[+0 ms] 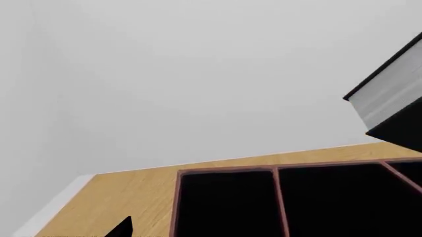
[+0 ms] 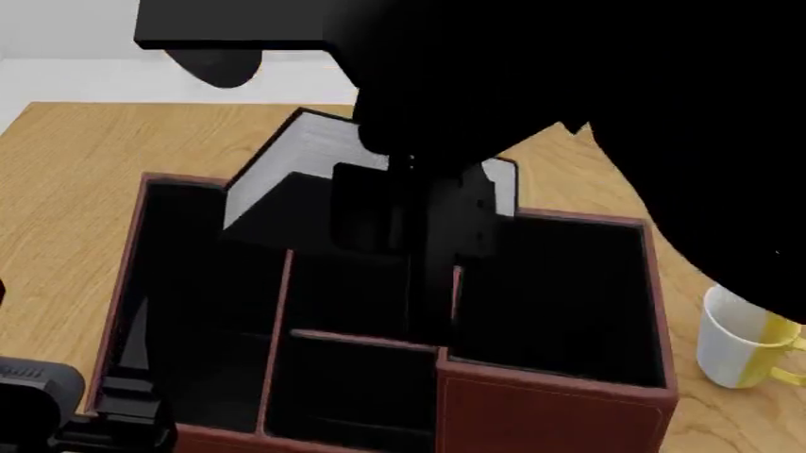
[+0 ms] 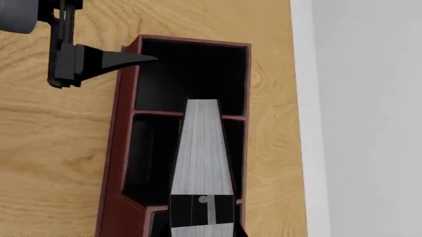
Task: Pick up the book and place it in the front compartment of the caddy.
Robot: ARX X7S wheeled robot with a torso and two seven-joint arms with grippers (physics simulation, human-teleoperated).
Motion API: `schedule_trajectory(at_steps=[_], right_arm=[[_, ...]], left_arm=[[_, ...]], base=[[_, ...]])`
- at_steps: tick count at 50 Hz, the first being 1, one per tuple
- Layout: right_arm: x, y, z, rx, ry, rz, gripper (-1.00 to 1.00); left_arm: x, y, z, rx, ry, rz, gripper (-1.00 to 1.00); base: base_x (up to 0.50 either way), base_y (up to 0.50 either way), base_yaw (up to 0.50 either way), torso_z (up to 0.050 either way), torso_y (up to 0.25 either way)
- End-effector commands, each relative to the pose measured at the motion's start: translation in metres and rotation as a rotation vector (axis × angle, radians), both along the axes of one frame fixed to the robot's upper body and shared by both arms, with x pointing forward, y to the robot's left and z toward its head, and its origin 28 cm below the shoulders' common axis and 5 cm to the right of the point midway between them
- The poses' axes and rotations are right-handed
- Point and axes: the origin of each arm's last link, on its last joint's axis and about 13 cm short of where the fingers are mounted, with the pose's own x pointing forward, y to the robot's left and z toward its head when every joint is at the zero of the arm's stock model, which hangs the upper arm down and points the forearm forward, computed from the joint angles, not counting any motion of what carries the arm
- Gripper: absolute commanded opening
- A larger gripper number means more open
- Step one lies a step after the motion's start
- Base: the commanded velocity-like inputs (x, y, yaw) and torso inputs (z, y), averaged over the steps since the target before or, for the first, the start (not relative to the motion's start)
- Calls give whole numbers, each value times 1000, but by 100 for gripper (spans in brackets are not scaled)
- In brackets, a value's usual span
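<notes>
Hovering above the caddy, the right gripper clamps the book; lowering it squarely between the dividers should seat it in the front compartment. Left gripper: state unclear.

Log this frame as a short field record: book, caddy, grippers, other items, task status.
book: black cover, white page edges, held above the caddy, tilted
caddy: red-brown box, black interior, on the wooden table
right gripper: shut on the book's edge
left gripper: beside the caddy's outer wall, holding nothing; open or shut unclear
other items: white and yellow mug beside the caddy
task status: book not yet released
</notes>
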Motion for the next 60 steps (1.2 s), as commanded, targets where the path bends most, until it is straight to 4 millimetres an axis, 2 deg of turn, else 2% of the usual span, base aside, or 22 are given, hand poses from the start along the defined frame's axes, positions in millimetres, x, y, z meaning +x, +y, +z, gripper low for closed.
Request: schedule_trajectory(at_steps=[1,13,30,47,60], right_arm=[[24,7,22,-36,-62,-29,-100],[50,16,21,-98,-6,-66,-100],[82,48,-4,-176,95,-67,-100],[104,71,-11,-213,128,-68,-100],[109,75,-25,-265,232,-92,-100]], left_arm=[[1,2,-5,-5,6,1,100],[0,3,-7,-8,7,7,100],[1,6,-12,-16,14,18,100],[0,11,-14,-31,12,29,100],[1,10,-17,-38,15,27,100]], base=[[0,0,0,0,0],[0,0,0,0,1],[0,0,0,0,1],[0,0,0,1,1],[0,0,0,0,2]])
